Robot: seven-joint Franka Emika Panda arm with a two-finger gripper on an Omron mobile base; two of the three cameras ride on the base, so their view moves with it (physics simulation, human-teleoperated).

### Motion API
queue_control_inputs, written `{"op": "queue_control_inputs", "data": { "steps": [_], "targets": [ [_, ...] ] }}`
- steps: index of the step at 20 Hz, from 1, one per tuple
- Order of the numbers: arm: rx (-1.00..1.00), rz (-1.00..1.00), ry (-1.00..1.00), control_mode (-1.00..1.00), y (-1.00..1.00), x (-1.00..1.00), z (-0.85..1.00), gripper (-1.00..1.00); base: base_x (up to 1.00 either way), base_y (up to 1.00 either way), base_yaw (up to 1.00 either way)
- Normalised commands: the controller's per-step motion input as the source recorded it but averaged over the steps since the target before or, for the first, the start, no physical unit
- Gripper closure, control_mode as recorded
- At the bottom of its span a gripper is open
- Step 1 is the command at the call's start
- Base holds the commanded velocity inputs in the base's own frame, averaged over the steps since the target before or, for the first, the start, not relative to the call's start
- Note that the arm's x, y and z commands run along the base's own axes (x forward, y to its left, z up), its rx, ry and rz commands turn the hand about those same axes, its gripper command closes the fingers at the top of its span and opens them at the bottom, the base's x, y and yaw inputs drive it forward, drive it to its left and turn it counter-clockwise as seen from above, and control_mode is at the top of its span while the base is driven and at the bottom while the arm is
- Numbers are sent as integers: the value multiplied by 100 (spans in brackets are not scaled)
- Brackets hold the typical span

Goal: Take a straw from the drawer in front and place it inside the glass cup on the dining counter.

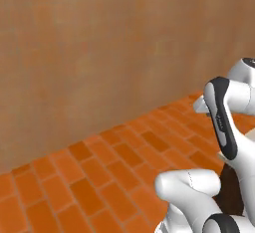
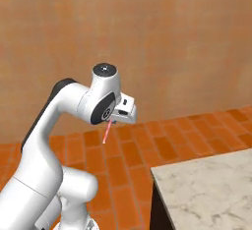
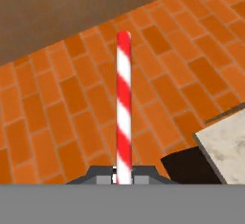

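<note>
Straw (image 3: 124, 108): red-and-white striped, runs straight up the centre of the hand view from the gripper (image 3: 124, 176), whose fingertips sit tight against its lower end on both sides. Claw is clamped on the straw.

Right base view: straw (image 2: 106, 132) is a thin pink stick hanging below the gripper (image 2: 112, 121), left of centre, tilted slightly down-left. Long axis roughly in line with the fingers, free end pointing at the brick floor (image 2: 162, 145).

Dining counter (image 2: 206, 189): marbled slab corner in the lower right of the right base view; in the hand view its corner (image 3: 225, 146) sits at the lower right edge. The straw is up in the air, well apart from the slab and not over it.

Glass cup: not located.

Judgement: drawer step is done; carry phase. Target surface lies right of and below the claw, so the next move goes rightward over the slab, and the straw's free end leads downward, which suits dropping it into an upright cup.
</note>
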Motion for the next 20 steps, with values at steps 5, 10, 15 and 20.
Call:
{"op": "queue_control_inputs", "data": {
  "steps": [5,10,15,20],
  "targets": [
    [0,0,0,100,0,0,0,100,100,38,-54],
    [0,0,0,100,0,0,0,100,91,49,-60],
    [0,0,0,100,0,0,0,100,69,49,-64],
    [0,0,0,100,0,0,0,100,75,47,-66]
  ]
}}
